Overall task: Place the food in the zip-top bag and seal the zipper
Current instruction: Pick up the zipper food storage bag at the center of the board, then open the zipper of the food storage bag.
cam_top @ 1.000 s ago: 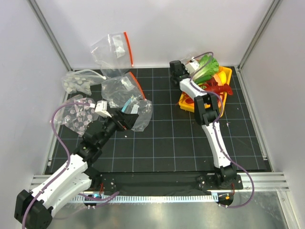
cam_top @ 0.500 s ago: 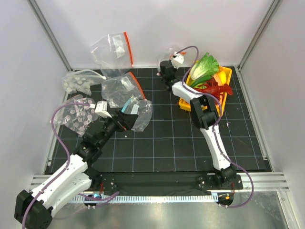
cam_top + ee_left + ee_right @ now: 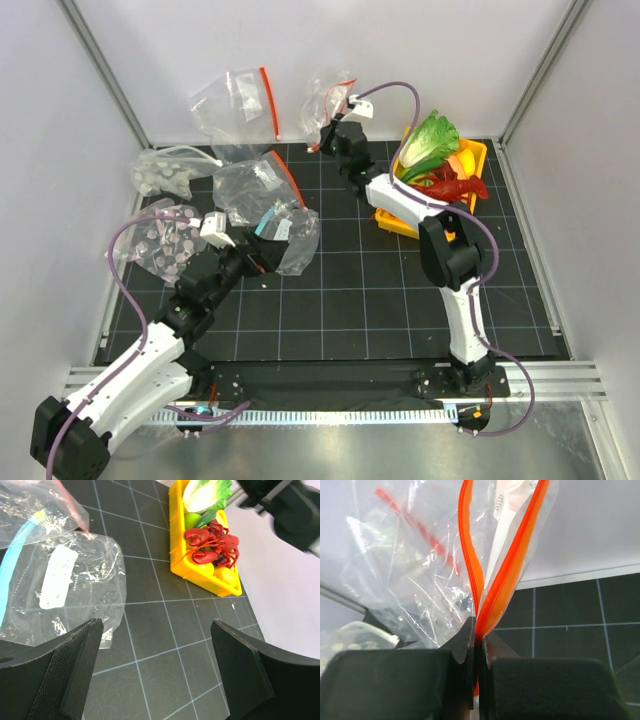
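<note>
The right pincer [image 3: 476, 632] is clenched on the zipper [image 3: 468, 555] of the zip-top bag [image 3: 415, 575], which stands above it with its top cut off; the left pincer [image 3: 156, 627] hangs released over the desk [image 3: 150, 545]; the food [image 3: 202, 492] lies ahead of it in a yellow tray [image 3: 200, 576], partly hidden under a red lobster [image 3: 215, 542].

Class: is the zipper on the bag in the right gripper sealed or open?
Open: the zipper shows two red-orange strips spreading apart above the right gripper, which pinches them together only at its tips.
</note>
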Controlling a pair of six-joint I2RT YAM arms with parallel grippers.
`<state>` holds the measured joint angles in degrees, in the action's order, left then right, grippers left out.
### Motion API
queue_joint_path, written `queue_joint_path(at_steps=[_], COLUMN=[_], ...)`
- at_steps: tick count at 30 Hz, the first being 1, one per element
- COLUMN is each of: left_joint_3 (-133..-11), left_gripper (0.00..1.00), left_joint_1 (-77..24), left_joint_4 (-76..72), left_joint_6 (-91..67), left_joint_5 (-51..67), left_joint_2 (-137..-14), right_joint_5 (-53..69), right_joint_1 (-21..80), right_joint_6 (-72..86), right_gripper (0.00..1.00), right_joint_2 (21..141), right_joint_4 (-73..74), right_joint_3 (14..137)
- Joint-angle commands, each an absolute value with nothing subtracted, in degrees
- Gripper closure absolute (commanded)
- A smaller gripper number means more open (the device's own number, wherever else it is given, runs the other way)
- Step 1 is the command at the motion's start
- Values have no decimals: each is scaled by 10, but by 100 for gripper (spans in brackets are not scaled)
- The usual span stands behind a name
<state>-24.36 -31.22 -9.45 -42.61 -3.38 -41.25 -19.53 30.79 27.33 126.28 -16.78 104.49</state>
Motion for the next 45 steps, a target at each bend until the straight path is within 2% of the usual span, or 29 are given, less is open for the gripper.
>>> queue_joint_path(at_steps=[1, 6, 9, 18, 23, 28, 39, 42, 44, 45], left_joint_3=[-272, -287, -284, -280, -298, -307, -318, -323, -324, -325], left_gripper=[5, 5, 4, 0, 0, 0, 0, 11, 34, 65], left_joint_1=[-315, -315, -315, -315, -315, -315, -313, -309, -304, -302], left_joint_4=[-92, -60, -55, -51, -49, -52, -42, -40, -40, -42], left_joint_6=[-408, -395, -392, -385, -385, -366, -373, -374, -377, -375], left_joint_5=[-55, -76, -82, -100, -79, -62, -119, -124, -125, -124], left_joint_2=[-416, -400, -381, -373, -410, -424, -490, -514, -526, -530], right_joint_5=[-203, -173, -146, -90, -73, -145, -177, -168, -164, -166], right_joint_1=[340, 390, 425, 452, 483, 526, 577, 577, 577, 577], right_joint_6=[237, 263, 251, 220, 175, 135, 113, 118, 121, 127], right_gripper=[99, 99, 99, 99, 99, 99, 99, 99, 99, 99], right_joint_2=[1182, 1078, 1026, 867, 839, 845, 828, 815, 809, 803], right_joint_4=[-218, -267, -284, -274, -261, -233, -253, -263, -266, -268], right_joint_3=[972, 804, 744, 518, 476, 469, 433, 415, 403, 400])
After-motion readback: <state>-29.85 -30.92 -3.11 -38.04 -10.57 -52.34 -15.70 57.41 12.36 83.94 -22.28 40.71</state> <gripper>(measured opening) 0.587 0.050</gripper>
